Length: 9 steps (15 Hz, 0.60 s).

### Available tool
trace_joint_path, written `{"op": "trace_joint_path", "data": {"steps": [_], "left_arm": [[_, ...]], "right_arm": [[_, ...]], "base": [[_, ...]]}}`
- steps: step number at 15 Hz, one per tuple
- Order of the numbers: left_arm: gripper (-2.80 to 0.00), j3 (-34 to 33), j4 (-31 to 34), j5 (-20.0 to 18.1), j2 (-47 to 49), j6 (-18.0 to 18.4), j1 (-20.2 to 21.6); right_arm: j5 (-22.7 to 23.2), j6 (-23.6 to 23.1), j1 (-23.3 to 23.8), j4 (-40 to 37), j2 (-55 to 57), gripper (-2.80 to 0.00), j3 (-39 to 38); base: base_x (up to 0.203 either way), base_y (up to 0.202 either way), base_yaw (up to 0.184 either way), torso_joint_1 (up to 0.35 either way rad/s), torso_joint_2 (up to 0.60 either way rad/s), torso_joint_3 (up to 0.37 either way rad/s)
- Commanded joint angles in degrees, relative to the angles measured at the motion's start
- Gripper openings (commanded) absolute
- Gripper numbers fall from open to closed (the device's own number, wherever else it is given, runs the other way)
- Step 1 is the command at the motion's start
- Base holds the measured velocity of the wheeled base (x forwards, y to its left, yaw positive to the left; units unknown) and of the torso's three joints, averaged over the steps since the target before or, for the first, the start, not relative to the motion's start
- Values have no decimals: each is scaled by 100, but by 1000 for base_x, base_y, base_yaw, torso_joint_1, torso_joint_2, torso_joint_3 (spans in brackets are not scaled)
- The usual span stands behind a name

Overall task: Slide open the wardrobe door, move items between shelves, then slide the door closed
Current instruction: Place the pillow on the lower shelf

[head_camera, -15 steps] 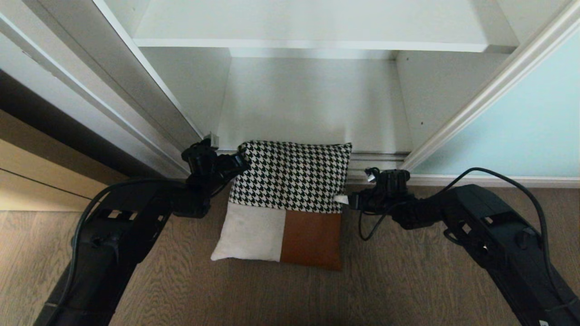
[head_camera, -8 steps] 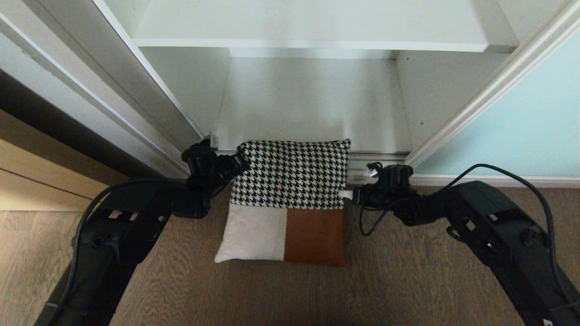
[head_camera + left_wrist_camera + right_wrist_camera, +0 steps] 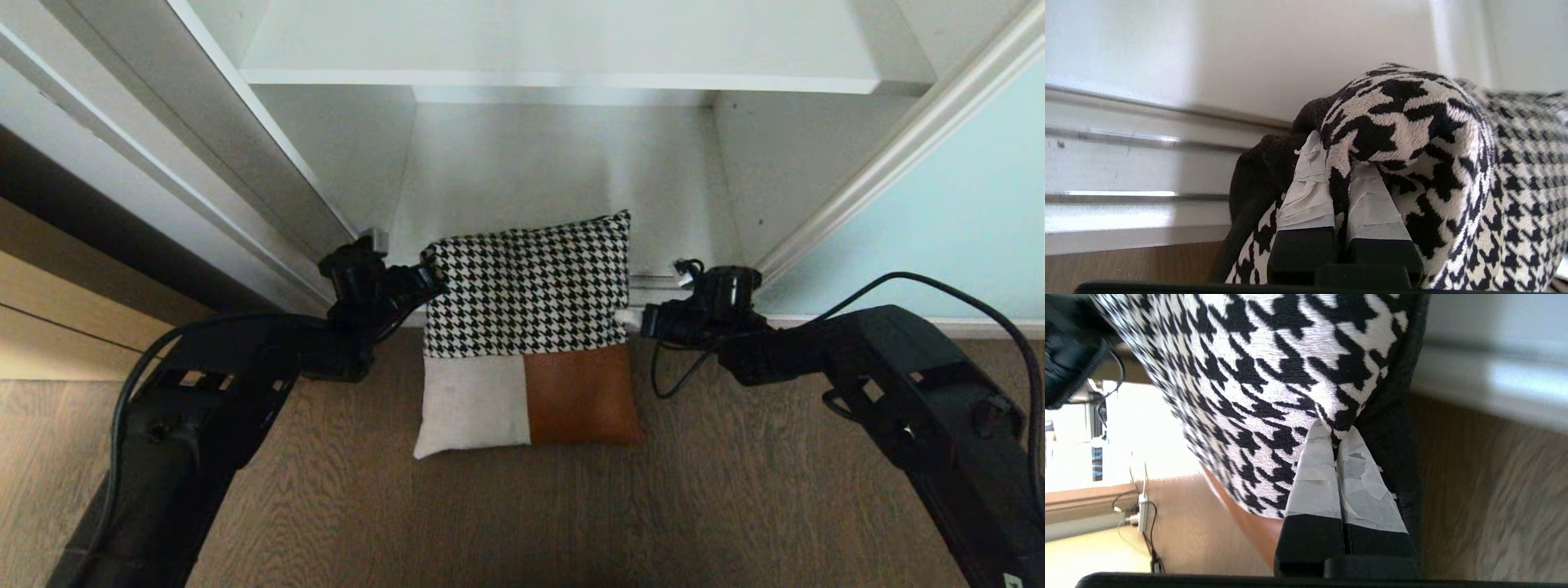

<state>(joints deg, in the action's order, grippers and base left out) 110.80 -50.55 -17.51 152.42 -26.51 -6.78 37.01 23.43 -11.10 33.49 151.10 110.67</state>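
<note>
Right gripper [image 3: 1337, 435] pinching cushion [image 3: 1274, 371] edge; head view shows it.

Right gripper [image 3: 1337, 435]: both taped fingers [image 3: 1314, 477] pressed together, pinching the edge of the houndstooth cushion [image 3: 1274, 363] right at its black border. A strip of rust-orange panel [image 3: 1249, 522] shows along the cushion's edge by the fingers. Wood-grain floor [image 3: 1486, 490] beyond, pale wardrobe rail [image 3: 1494, 379] running across it, and on the far side of the cushion a bright area with a wall plug and cable [image 3: 1141, 506].
</note>
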Motion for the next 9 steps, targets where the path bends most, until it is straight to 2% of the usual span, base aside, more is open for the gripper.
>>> {"op": "trace_joint_path", "data": {"steps": [1, 4, 6, 9], "left_arm": [[-280, 3, 296, -14, -349, 7, 1], [-280, 46, 806, -136, -503, 59, 18], [-280, 40, 808, -155, -518, 76, 19], [-280, 31, -26, -153, -223, 434, 28]], "right_arm": [[35, 42, 75, 20, -376, -280, -1], [69, 216, 179, 103, -535, -280, 8], [61, 312, 301, 357, -553, -280, 8], [61, 680, 398, 686, -537, -280, 8]], "base": [[0, 0, 0, 0, 0, 0], [0, 0, 0, 0, 0, 0], [0, 0, 0, 0, 0, 0], [0, 0, 0, 0, 0, 0]]}}
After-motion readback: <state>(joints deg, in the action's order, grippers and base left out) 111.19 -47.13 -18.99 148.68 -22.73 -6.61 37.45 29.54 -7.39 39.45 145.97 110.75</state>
